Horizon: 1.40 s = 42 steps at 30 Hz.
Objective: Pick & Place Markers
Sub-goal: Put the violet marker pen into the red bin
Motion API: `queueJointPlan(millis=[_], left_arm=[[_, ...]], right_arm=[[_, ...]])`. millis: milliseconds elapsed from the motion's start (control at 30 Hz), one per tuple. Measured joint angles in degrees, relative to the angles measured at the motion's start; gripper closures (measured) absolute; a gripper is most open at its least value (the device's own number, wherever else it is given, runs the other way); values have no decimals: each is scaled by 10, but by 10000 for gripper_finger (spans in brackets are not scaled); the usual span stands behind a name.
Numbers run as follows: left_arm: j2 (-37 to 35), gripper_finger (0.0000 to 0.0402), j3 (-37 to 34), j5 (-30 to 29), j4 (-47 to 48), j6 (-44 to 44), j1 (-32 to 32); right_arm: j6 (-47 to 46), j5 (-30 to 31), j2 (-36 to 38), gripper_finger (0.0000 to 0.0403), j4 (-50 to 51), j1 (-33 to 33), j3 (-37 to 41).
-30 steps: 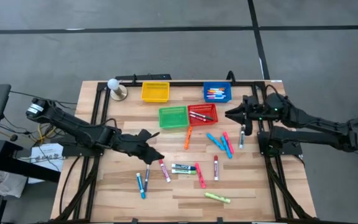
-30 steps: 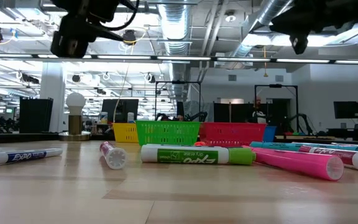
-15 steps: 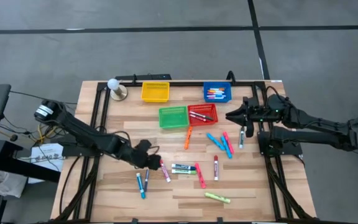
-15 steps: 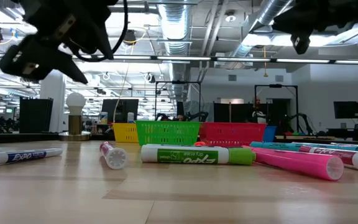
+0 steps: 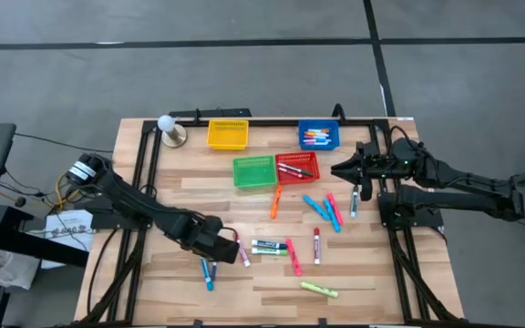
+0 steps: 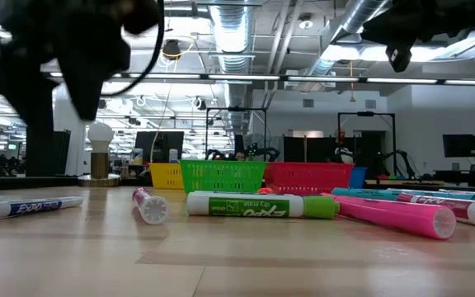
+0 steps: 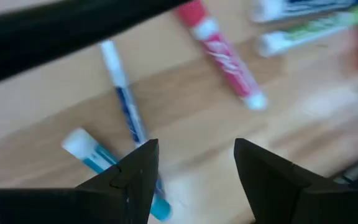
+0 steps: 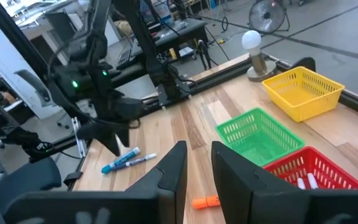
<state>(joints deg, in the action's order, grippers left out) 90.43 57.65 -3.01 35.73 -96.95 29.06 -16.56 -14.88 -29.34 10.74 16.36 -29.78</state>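
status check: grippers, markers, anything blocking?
Left gripper open, empty, low over two blue markers. Right gripper narrow, empty, beside red basket. Nothing blocking.

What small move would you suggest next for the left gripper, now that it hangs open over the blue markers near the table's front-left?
Probably lower the left gripper straight down. Its jaws stand open above the thin dark-blue marker with the white cap, with the light-blue marker lying right beside it, so it should centre on one marker before closing. The right gripper waits beside the red mesh basket.
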Motion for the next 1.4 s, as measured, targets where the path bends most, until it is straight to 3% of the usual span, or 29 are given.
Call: queueJointPlan(millis=[400,767,1233,1400], left_arm=[[69,192,-1,5,-2,-8,-3],[111,192,-11,48,-2,-37,-2],[111,195,-11,3,-2,-35,-3],[111,231,-11,-2,-2,-34,-9]], right_arm=[[0,-2,0,339,1,0,0],[0,-2,0,339,1,0,0],[0,-3,0,339,4,0,0],[0,-3,0,339,11,0,0]])
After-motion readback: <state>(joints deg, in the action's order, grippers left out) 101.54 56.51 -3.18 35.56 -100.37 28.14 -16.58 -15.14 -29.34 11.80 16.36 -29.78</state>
